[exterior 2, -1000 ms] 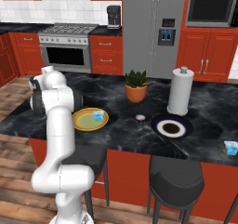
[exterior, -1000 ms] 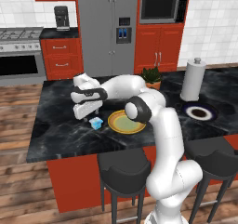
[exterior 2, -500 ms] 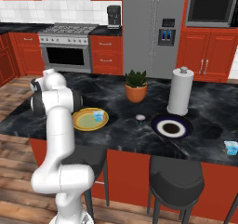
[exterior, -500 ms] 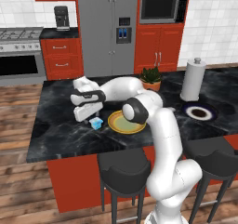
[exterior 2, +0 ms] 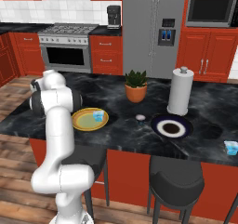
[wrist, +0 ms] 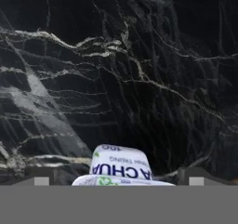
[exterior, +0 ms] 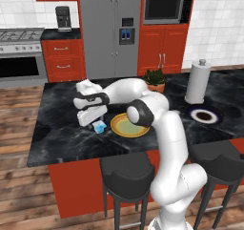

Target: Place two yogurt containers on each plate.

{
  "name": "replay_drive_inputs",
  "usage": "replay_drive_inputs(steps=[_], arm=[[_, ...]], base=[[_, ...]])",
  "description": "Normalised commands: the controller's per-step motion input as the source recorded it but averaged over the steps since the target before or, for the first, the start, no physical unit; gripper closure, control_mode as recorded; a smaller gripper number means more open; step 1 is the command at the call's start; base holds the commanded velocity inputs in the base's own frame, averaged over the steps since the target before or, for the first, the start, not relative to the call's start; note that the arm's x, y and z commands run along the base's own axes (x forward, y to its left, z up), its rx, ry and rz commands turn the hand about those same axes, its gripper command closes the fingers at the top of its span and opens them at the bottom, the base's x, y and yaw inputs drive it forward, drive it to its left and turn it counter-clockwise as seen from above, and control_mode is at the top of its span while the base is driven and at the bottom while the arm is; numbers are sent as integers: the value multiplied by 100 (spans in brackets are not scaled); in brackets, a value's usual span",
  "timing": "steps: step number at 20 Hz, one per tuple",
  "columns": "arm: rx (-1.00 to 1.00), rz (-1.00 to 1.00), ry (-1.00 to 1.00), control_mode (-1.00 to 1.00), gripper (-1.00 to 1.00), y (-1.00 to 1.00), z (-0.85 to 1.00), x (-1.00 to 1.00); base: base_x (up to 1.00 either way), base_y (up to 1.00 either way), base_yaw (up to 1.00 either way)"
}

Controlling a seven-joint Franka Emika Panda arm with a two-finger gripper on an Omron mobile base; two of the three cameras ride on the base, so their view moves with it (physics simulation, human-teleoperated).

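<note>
Gripper [exterior: 94,120] wide open, jaws spread to either side of a yogurt cup [exterior: 99,126] on the black marble counter [exterior: 57,138], and nothing is held. From the hand camera the same cup [wrist: 121,165] sits between the two fingertips [wrist: 40,175], one at each lower corner, with clear gaps on both sides (no contact that I can make out).

Over to the left base view: that cup stands just off the yellow plate [exterior: 129,127], at its 9 o'clock, close to the rim but not on it. The right base view gives us a second cup [exterior 2: 98,115] already on the yellow plate [exterior 2: 89,119], toward its 2 o'clock edge. The navy plate [exterior 2: 171,126] lies well apart, with a paper towel roll [exterior 2: 180,91] near its 12 o'clock and a potted plant [exterior 2: 136,85] at about 10 o'clock. A third cup [exterior 2: 231,147] waits near the counter's far right edge, at the navy plate's 4 o'clock.
</note>
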Motion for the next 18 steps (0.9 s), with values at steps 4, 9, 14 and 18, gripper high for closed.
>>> replay_drive_inputs(steps=[4, 9, 14, 18], arm=[[0, 0, 0, -100, -100, -10, -9, 0], [0, 0, 0, -100, -100, -13, -9, 0], [0, 0, 0, -100, -100, -5, -14, 0], [0, 0, 0, -100, -100, 0, -10, 0]], base=[[0, 0, 0], [0, 0, 0], [0, 0, 0], [0, 0, 0]])
